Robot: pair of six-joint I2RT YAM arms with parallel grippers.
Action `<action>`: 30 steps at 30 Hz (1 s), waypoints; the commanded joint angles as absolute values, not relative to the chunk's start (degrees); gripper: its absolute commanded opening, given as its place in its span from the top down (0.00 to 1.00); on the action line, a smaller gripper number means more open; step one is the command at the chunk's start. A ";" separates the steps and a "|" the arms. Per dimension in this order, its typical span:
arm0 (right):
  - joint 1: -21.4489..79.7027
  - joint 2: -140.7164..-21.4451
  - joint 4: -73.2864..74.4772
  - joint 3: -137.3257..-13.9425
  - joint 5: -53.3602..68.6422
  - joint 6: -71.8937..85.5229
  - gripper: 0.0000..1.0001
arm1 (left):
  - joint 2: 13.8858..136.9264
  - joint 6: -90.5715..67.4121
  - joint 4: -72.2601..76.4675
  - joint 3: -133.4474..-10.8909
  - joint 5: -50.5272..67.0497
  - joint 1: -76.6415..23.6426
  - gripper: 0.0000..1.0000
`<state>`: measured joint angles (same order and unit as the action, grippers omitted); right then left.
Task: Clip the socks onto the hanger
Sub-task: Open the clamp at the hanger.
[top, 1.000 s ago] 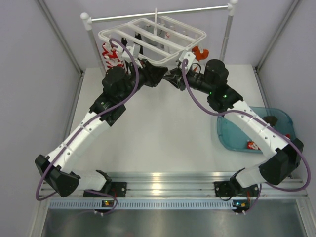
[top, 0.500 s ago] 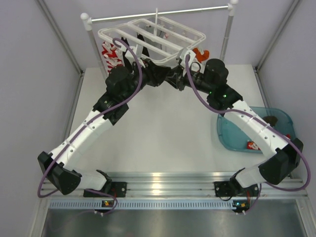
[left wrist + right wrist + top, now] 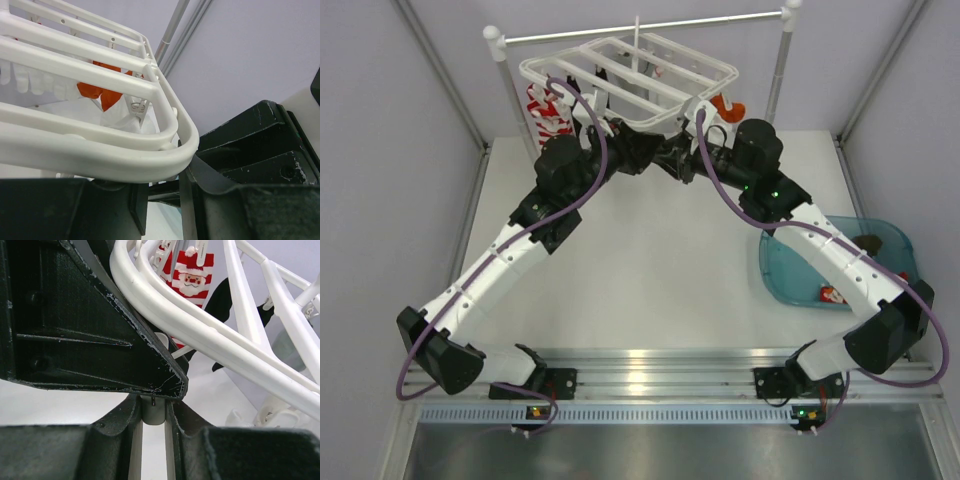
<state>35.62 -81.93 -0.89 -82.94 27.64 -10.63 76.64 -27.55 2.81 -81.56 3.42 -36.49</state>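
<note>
1. I'm clipping a sock at the near corner of the hanger (image 3: 100, 162), upper centre of the overhead frame. My right gripper (image 3: 152, 425) is clamped on a white clip (image 3: 152, 412).
2. My left gripper (image 3: 162, 212): I cannot tell its grip. No sock fabric shows against either finger.
3. Next, I judge, the fabric must enter the clip before I release.
4. The hanger's long axis runs left-right, with the hook (image 3: 637, 35) pointing up.

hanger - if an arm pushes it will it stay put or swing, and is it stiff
Likely to swing and tilt: the hanger hangs from the rail by one hook. Its thick moulded bars look stiff. The open frame probably weighs little.
</note>
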 commanded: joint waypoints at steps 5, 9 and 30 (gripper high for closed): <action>37.00 -80.77 -0.17 -83.50 30.59 -10.89 0.54 | 75.15 -29.71 9.85 -81.39 2.72 -36.30 1.00; 34.99 -78.76 3.86 -82.45 30.76 -12.48 0.27 | 75.23 -29.44 8.27 -81.65 2.90 -36.21 1.00; 30.93 -78.92 0.71 -85.07 37.27 -17.58 0.32 | 75.41 -29.71 2.37 -82.70 4.48 -36.21 1.00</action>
